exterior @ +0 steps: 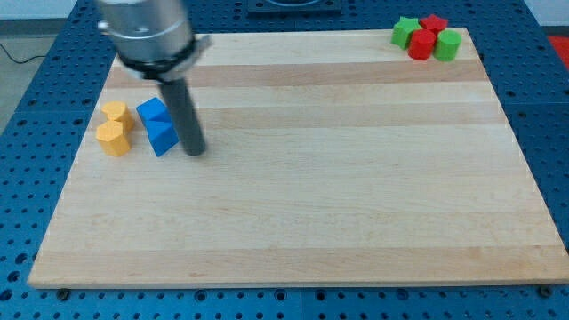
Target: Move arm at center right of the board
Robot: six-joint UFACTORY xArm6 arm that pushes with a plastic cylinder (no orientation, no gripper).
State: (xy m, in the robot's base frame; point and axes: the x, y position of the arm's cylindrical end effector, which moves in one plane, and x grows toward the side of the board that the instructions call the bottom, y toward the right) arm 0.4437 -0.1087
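Note:
My tip (194, 152) rests on the wooden board (338, 204) at the view's left, just right of two blue blocks: an upper one (152, 111) and a lower one (162, 136). It is close to the lower blue block; I cannot tell if it touches. Two yellow blocks, one above (115, 113) and one below (112, 138), sit left of the blue ones. The rod rises from the tip to the arm's grey body (147, 31) at the view's top left.
At the view's top right corner stands a cluster: a green star block (405, 32), a red star block (434, 23), a red cylinder (421, 44) and a green cylinder (446, 44). A blue perforated table (533, 98) surrounds the board.

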